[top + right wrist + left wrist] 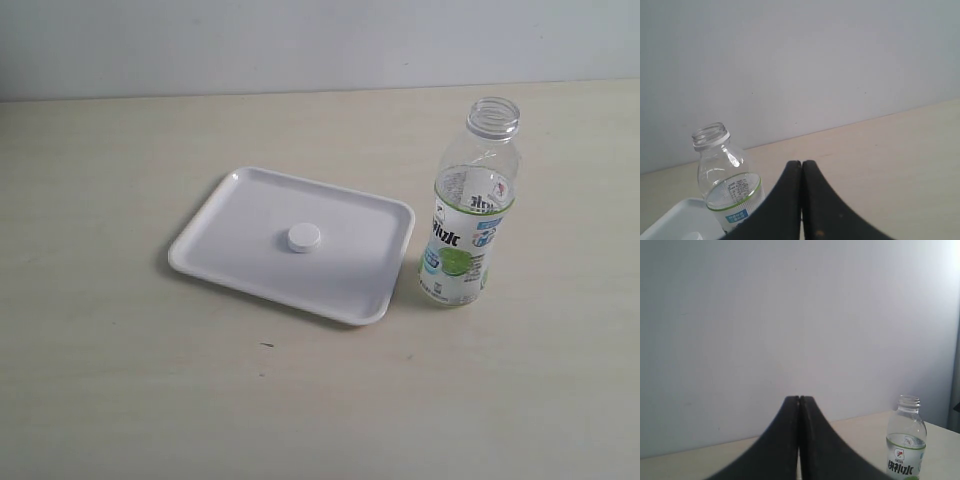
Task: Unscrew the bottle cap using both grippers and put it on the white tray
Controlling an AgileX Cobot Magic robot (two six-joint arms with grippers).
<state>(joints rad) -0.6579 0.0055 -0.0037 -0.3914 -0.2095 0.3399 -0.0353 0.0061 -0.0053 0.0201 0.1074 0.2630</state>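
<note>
The bottle (468, 210) stands upright on the table, its mouth open, just right of the white tray (230, 210). The bottle cap (303, 238) lies flat near the tray's middle. Neither gripper shows in the exterior view. In the left wrist view my left gripper (799, 399) is shut, fingers pressed together and empty, with the bottle (906, 445) off to one side. My right gripper (801, 163) is also shut and empty, away from the bottle (726, 182); a corner of the tray (675, 217) shows beside it.
Light wooden tabletop (120, 380) spreads around the tray and bottle, with a plain pale wall (300, 40) behind it. A tiny dark speck (266, 346) lies in front of the tray.
</note>
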